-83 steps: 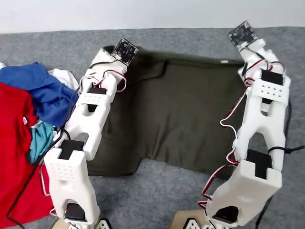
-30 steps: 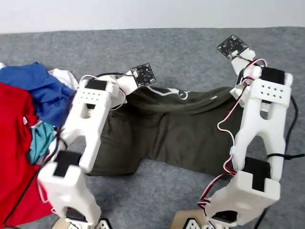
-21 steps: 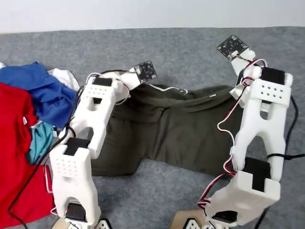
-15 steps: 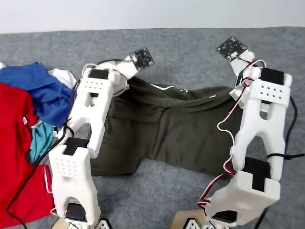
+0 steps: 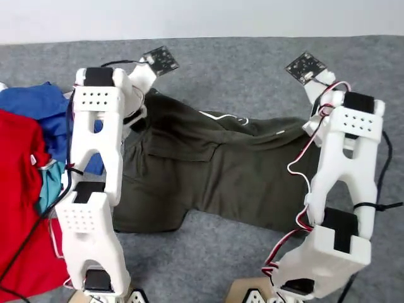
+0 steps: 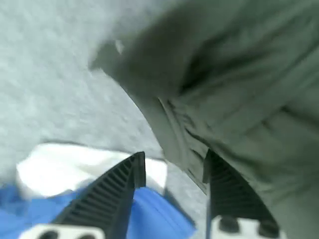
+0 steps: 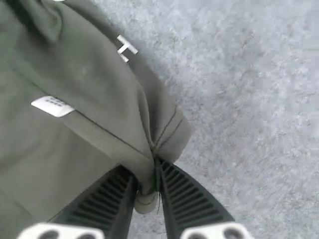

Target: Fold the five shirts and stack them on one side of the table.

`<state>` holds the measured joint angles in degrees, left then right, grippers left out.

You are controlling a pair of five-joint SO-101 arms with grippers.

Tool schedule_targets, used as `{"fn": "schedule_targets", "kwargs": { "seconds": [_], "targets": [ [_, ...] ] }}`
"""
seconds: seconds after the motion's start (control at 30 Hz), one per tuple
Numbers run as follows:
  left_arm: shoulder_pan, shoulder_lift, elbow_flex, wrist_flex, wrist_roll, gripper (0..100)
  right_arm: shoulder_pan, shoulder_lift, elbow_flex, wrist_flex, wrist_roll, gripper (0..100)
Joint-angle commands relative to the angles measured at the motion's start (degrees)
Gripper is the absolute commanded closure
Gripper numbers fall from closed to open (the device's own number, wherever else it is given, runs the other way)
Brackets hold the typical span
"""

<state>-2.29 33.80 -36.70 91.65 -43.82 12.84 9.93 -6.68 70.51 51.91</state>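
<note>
The soft, creased olive shirt (image 5: 214, 164) lies bunched on the fuzzy grey table (image 5: 252, 63), with felt stretching beyond its far edge. The right hand (image 7: 146, 172) pinches a folded corner; the left hand (image 6: 174, 158) hangs half open at its edge.

You'll find the shirt (image 5: 214, 170) on the table (image 5: 252, 69) between both arms, with the pile (image 5: 25, 158) of others at its 9 o'clock. Your left gripper (image 6: 174, 159) sits at its 11 o'clock corner, your right gripper (image 7: 145, 175) at 2 o'clock.
</note>
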Motion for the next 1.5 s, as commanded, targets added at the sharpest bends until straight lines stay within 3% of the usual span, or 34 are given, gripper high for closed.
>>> {"fn": "schedule_targets", "kwargs": {
  "seconds": [0.0,0.5,1.03,1.3,1.47],
  "targets": [
    [-0.44,0.70,1.54,1.49,0.88,81,-0.31,-4.09,0.88,-0.40,0.18,98.8],
    [4.92,9.85,0.31,-2.81,5.45,80,-0.40,-4.09,1.76,0.04,0.18,98.8],
    [3.34,14.68,-1.45,-5.01,5.98,81,-0.31,-3.82,1.76,-0.13,0.18,98.8],
    [5.01,14.42,-2.15,-5.01,5.80,98,-0.40,-3.74,1.76,-0.31,0.18,98.8],
    [5.27,14.42,-6.73,-1.76,5.80,99,-0.31,-4.18,1.76,-0.04,0.18,98.8]
  ]
}}
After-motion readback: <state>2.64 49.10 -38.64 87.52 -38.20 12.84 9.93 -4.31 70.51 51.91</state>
